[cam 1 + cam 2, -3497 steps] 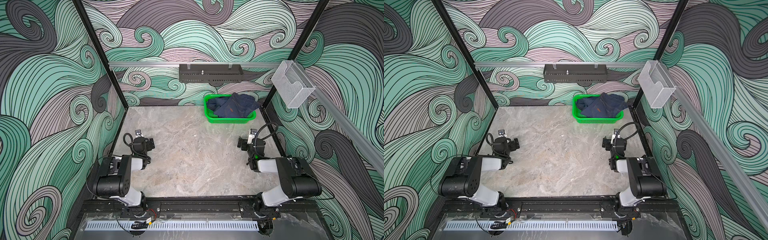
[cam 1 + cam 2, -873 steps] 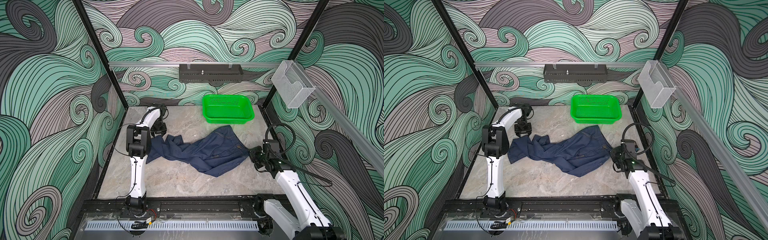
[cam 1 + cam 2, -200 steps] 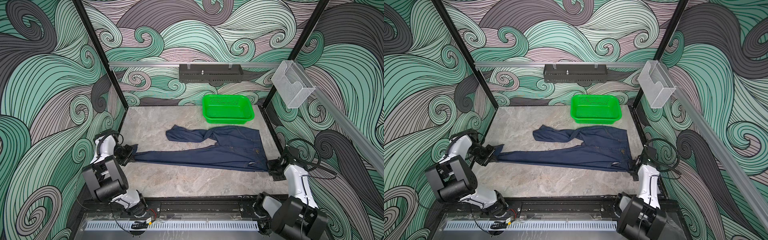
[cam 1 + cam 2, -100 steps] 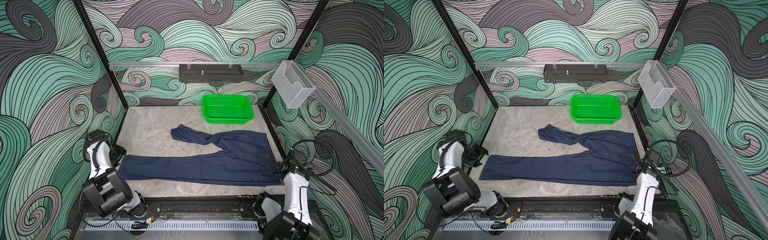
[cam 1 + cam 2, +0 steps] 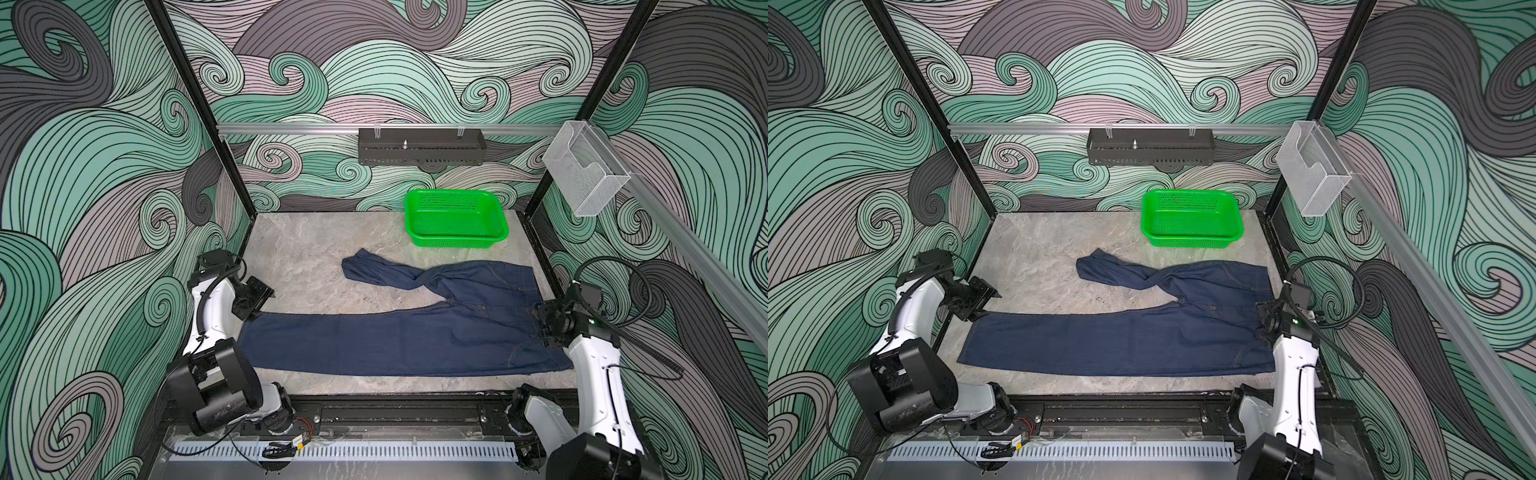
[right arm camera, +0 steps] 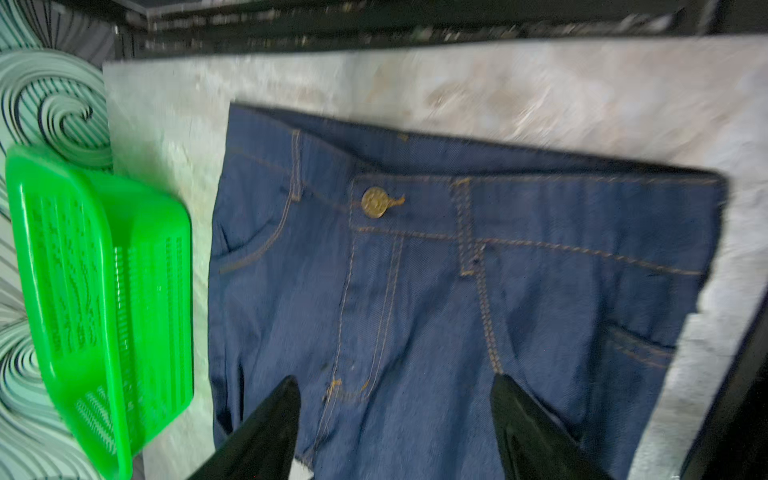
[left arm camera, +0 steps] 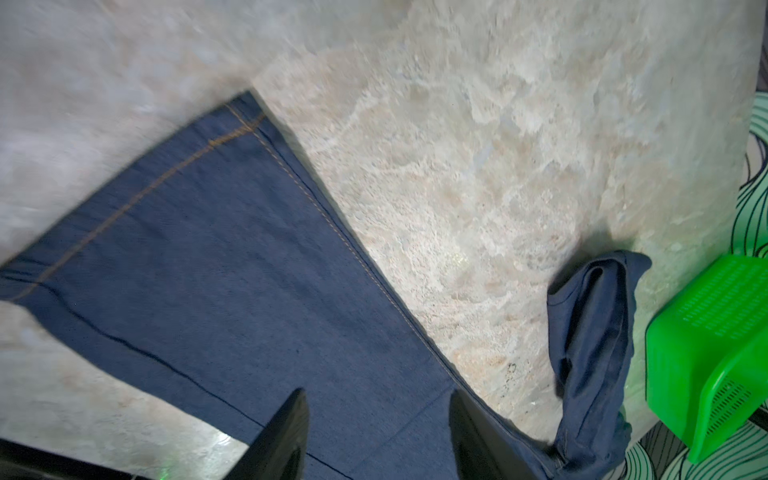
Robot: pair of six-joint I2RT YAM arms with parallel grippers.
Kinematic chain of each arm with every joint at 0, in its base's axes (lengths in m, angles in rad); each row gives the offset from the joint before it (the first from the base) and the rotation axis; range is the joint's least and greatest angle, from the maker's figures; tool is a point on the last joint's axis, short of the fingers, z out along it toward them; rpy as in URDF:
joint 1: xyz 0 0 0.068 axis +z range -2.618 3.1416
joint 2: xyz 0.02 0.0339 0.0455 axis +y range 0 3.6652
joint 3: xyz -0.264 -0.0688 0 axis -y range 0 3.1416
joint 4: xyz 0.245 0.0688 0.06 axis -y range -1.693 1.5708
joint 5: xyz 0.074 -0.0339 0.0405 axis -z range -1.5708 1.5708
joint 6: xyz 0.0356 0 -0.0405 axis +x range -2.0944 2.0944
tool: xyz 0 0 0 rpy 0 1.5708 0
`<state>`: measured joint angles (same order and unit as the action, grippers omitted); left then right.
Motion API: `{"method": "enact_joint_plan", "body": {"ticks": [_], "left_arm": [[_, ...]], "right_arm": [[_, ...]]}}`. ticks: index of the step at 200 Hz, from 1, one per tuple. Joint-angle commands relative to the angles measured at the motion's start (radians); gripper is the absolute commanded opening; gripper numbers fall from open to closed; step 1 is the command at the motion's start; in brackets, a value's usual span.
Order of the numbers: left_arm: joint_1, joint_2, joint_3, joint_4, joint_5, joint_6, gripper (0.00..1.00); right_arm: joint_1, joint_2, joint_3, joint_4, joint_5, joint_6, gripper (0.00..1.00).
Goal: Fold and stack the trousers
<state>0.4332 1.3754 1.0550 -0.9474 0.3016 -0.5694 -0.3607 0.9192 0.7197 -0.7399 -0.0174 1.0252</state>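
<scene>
— While the trousers (image 5: 415,343) lie spread on the marble table (image 5: 316,249), I have both sets of fingers parted and holding nothing.

— Where is the left gripper against the cloth?

— My left gripper (image 7: 378,399) hovers with its two dark fingers (image 7: 286,432) apart above the flat, straight leg. Denim fills the gap between them, and the hem with its orange stitching lies out beyond the tips. The twisted second leg is off to the outside of one finger, with the green basket (image 7: 715,353) just past it. In both top views this gripper sits at the corner of the hem; it does not touch the cloth.

— And the right?

— My right gripper (image 6: 395,382) is spread wide over the waist end. The fly seam runs into the gap between the fingertips, the brass button (image 6: 373,202) and the waistband lie ahead of the tips, and a front pocket shows outside each finger. The basket stands well off to one finger's side, apart from the jeans.
</scene>
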Motion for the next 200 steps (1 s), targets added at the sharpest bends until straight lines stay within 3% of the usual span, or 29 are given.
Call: {"method": "enact_joint_plan", "body": {"ticks": [1, 23, 97, 136, 151, 171, 200], "left_arm": [[-0.023, 0.04, -0.067, 0.064, 0.04, -0.058, 0.56], [-0.018, 0.107, -0.106, 0.103, -0.001, -0.088, 0.55], [0.027, 0.171, -0.127, 0.15, -0.066, -0.119, 0.55], [0.034, 0.156, -0.122, 0.15, -0.066, -0.12, 0.56], [0.03, 0.136, -0.107, 0.17, -0.012, -0.097, 0.59], [-0.014, 0.098, -0.051, 0.192, 0.054, -0.049, 0.67], [-0.169, 0.09, 0.071, 0.191, 0.08, -0.005, 0.73]], "right_arm": [[0.036, 0.032, -0.052, 0.064, -0.047, 0.051, 0.69], [0.036, 0.06, -0.089, 0.109, -0.021, 0.044, 0.63], [0.011, 0.138, -0.202, 0.208, 0.023, 0.045, 0.58], [-0.021, 0.154, -0.221, 0.223, -0.001, 0.025, 0.58], [-0.02, 0.139, -0.2, 0.21, -0.025, 0.002, 0.58], [0.013, 0.117, -0.139, 0.158, -0.039, -0.038, 0.63], [0.113, 0.075, -0.08, 0.116, -0.035, -0.049, 0.67]]}}
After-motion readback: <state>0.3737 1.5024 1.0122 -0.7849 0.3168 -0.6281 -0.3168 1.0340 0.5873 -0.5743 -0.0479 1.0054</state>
